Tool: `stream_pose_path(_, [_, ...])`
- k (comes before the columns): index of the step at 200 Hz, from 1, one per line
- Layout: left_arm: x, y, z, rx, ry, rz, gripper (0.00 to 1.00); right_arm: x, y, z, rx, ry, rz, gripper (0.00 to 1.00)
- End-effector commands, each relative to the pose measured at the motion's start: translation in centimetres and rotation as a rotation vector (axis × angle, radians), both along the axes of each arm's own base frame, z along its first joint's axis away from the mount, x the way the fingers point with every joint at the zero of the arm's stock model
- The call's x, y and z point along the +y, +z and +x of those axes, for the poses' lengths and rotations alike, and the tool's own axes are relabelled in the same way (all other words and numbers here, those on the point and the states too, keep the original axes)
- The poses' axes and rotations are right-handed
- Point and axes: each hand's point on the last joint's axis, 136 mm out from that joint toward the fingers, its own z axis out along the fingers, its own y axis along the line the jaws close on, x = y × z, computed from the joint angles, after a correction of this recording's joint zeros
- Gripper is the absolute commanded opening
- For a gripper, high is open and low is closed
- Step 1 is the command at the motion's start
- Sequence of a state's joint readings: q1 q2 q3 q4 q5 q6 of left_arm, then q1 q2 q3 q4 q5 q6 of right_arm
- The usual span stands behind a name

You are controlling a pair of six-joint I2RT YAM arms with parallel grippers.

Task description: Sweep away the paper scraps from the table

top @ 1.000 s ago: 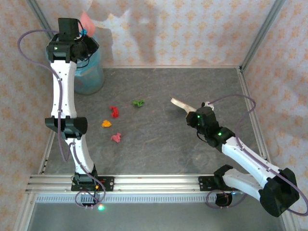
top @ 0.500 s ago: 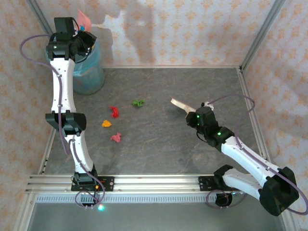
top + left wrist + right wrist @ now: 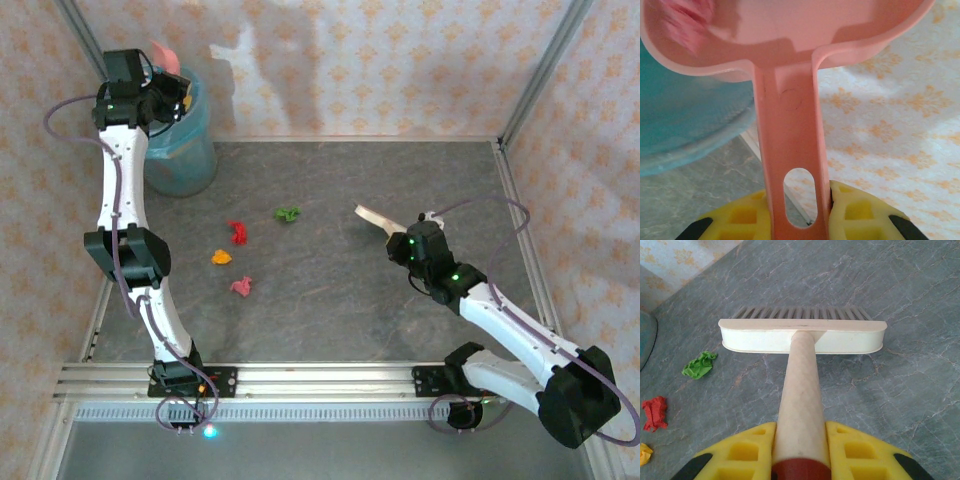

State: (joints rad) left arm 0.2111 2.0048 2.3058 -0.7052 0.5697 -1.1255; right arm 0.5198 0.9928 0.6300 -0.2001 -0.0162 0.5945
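Observation:
Several paper scraps lie on the table (image 3: 400,330): a green one (image 3: 288,213), red (image 3: 237,232), orange (image 3: 221,257) and pink (image 3: 241,287). The right wrist view shows the green scrap (image 3: 699,365), the red (image 3: 655,412) and the orange (image 3: 644,454). My left gripper (image 3: 165,95) (image 3: 797,210) is shut on the handle of the pink dustpan (image 3: 163,55) (image 3: 790,35), raised above the teal bin (image 3: 180,150). Something pink and crumpled sits in the pan's corner (image 3: 687,20). My right gripper (image 3: 405,243) (image 3: 800,440) is shut on the brush (image 3: 802,335), whose head (image 3: 372,215) rests right of the scraps.
The teal bin (image 3: 685,115) stands in the back left corner against the patterned wall (image 3: 380,70). An aluminium rail (image 3: 300,380) runs along the near edge and another (image 3: 525,230) along the right side.
The left arm has swung the dustpan to the left and back over the bin. The right arm, the brush and the scraps on the table have not moved.

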Motion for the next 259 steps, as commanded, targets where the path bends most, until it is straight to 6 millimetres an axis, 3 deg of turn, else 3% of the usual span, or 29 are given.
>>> stream_pose_path(1, [-1.1,4.1,-0.5,-0.126,-0.053,-0.056,0.00,-0.1,1.3,0.8,-0.047,-0.026,0.029,0.00])
stream_pose_path(81, [-1.1,4.6,-1.2,-0.141,-0.052,-0.078,0.00,-0.2,1.3,0.8,-0.046,-0.027,0.030,0.00])
stream_pose_path(84, [-1.3,5.9,-2.0,-0.167,-0.055,-0.071,0.00,-0.2,1.3,0.8,-0.046,-0.027,0.030,0.00])
stream_pose_path(93, [-1.3,6.5,-2.5,-0.180,-0.053,-0.064,0.00,-0.2,1.2,0.8,-0.046,-0.028,0.031,0.00])
stream_pose_path(139, [-1.1,7.5,-4.4,-0.218,-0.012,-0.048,0.00,-0.2,1.3,0.8,-0.046,-0.028,0.032,0.00])
stream_pose_path(178, [-2.0,7.6,-5.8,-0.214,-0.022,-0.057,0.00,-0.2,1.3,0.8,-0.046,-0.029,0.033,0.00])
stream_pose_path(232, [-7.1,9.7,-10.8,-0.247,-0.080,0.038,0.00,-0.2,1.2,0.8,-0.044,-0.032,0.032,0.00])
stream_pose_path(259, [-10.9,8.7,-13.3,-0.224,-0.137,0.073,0.00,-0.2,1.2,0.8,-0.043,-0.033,0.034,0.00])
